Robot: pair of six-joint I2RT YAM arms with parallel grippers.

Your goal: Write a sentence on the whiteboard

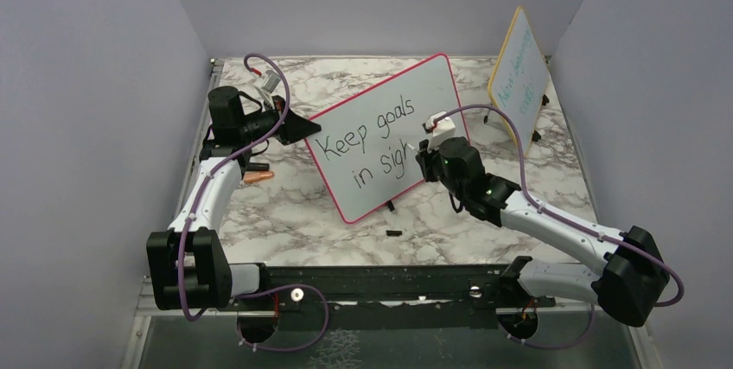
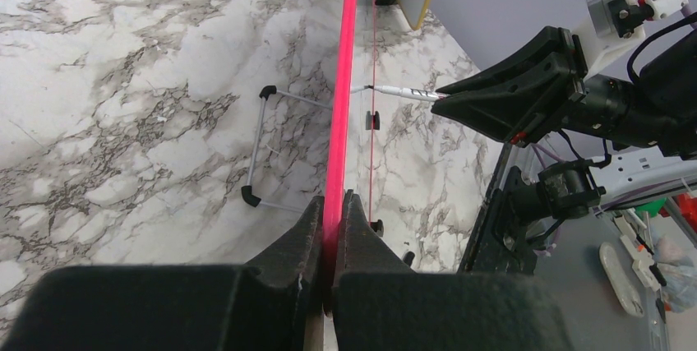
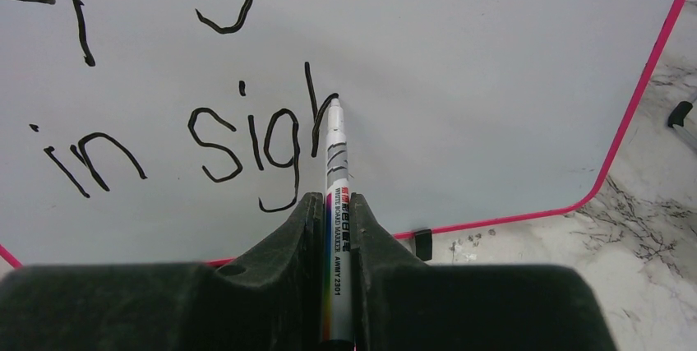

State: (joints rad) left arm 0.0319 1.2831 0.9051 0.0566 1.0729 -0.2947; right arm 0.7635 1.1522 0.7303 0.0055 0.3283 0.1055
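Right wrist: our right fingers [image 3: 300,228] tight around the marker [image 3: 335,170], tip ahead on the sentence [image 3: 215,146]; left fingers [image 2: 306,236] tight on the whiteboard [image 2: 346,80] edge.

High overview; wrist close-ups on whiteboard [image 1: 415,92]

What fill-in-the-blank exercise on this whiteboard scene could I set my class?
1. The left gripper clamps the whiteboard, whose sentence begins "Keep ____".
2. The marker in the right gripper has its tip on the letter ____.
3. The smaller board at the back has a ____ frame.
Missing words: goals; h; yellow.
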